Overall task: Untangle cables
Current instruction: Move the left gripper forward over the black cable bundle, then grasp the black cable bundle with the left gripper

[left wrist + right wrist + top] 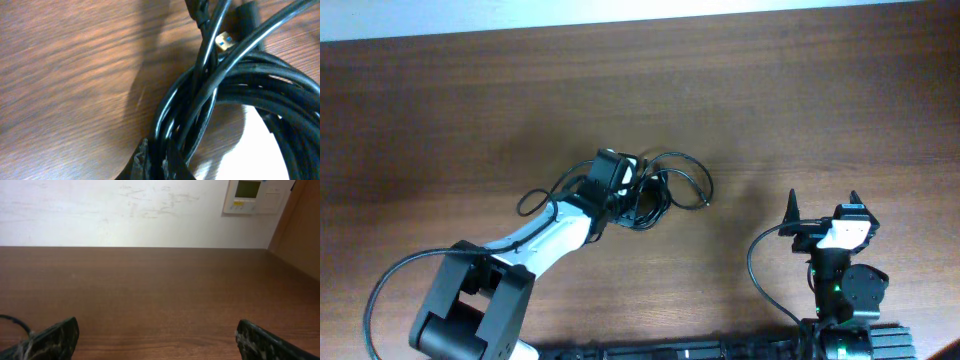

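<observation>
My left claw is clenching the cables, several black strands crossing between its fingertips; the loops are spreading just ahead of it, a gold-and-blue plug showing among them. My right claw is standing released, jaws wide, well apart from the bundle, over the wooden table

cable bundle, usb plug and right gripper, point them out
cable bundle [658, 200]: overhead view, on the tangled loops.
usb plug [225, 41]: left wrist view, on its gold and blue tip.
right gripper [823, 200]: overhead view, midway between its open fingertips.
</observation>
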### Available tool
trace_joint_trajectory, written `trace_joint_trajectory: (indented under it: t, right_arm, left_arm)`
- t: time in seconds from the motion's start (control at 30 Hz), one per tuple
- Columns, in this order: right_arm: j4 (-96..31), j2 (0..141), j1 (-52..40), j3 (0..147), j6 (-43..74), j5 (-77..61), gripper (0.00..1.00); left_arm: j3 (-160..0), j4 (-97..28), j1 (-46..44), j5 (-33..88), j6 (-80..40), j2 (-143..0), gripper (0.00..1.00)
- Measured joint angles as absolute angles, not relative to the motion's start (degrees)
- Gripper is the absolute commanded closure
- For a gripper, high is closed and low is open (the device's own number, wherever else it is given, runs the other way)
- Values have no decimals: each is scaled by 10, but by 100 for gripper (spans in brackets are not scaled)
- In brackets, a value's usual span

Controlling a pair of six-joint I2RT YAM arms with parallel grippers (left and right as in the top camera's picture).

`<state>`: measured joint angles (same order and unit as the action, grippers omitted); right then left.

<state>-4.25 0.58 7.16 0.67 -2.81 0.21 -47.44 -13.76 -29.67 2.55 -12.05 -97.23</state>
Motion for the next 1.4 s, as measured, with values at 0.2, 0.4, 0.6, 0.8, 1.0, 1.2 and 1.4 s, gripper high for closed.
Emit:
trace_joint_trajectory:
  t: [0.2,0.4,0.6,0.8,1.0,1.2,1.4]
  right_arm:
    - [-43,6,72,7,-28,2,1]
    - [-43,6,72,7,-28,2,1]
    - [-43,6,72,7,-28,2,1]
    - [-43,6,72,7,-28,2,1]
    - [-43,6,72,7,-28,2,1]
    - [-43,6,72,7,-28,2,1]
    - [-43,6,72,7,-28,2,1]
  left_arm:
    - [-511,-329,-294,-83,-360,-894,100]
    - [-512,-360,-294,-106,-561,-889,1]
    - [-512,-360,-294,-104,-452,-889,73]
    - [-477,-286,-294,-107,-373,-887,55]
    - [-514,-236,-294,8,-74,-887,20]
    - [-551,-247,-294,36,17,-886,26]
    - [-552,-270,-294,45,-63,-886,1]
